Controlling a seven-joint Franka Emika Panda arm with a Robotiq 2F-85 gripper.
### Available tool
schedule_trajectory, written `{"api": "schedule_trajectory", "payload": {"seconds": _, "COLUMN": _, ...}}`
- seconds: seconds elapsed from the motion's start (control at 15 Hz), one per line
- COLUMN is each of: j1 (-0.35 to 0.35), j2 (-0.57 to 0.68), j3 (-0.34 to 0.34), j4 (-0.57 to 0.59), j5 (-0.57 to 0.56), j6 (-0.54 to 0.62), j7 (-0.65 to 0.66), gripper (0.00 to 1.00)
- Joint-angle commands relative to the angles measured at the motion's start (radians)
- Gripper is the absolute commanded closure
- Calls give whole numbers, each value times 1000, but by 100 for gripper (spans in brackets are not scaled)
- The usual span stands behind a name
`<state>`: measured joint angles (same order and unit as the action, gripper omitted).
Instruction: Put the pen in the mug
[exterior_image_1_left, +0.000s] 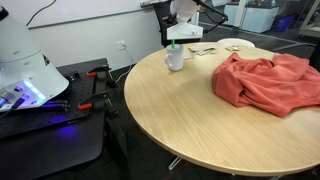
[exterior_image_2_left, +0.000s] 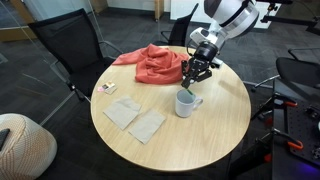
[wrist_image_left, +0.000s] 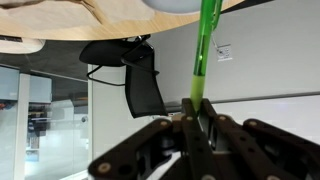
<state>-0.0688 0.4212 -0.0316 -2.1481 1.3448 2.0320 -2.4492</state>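
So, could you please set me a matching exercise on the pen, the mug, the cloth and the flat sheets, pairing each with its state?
Things:
1. pen
2. mug
3. cloth
4. tan sheets

States:
A. lying flat on the table
B. gripped in the end effector
C. crumpled, coral red
D. upright, white, just below the end effector

Pairs: 1-B, 2-D, 3-C, 4-A.

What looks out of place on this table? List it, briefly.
Only the red cloth stands out: it lies crumpled in a heap near the edge of the table. The mug stands upright with nothing spilled, and the fingers hold the green pen over it.
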Motion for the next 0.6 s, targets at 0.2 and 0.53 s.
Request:
{"api": "schedule_trajectory", "payload": {"seconds": 0.2, "j1": 13, "j2": 42, "j3": -1, "j4": 15, "j5": 59, "j6": 55, "j7": -34, "gripper": 97}}
{"api": "schedule_trajectory", "payload": {"seconds": 0.53, "j1": 18, "j2": 71, "j3": -3, "j4": 26, "j5": 64, "j6": 97, "j7": -28, "gripper": 64}}
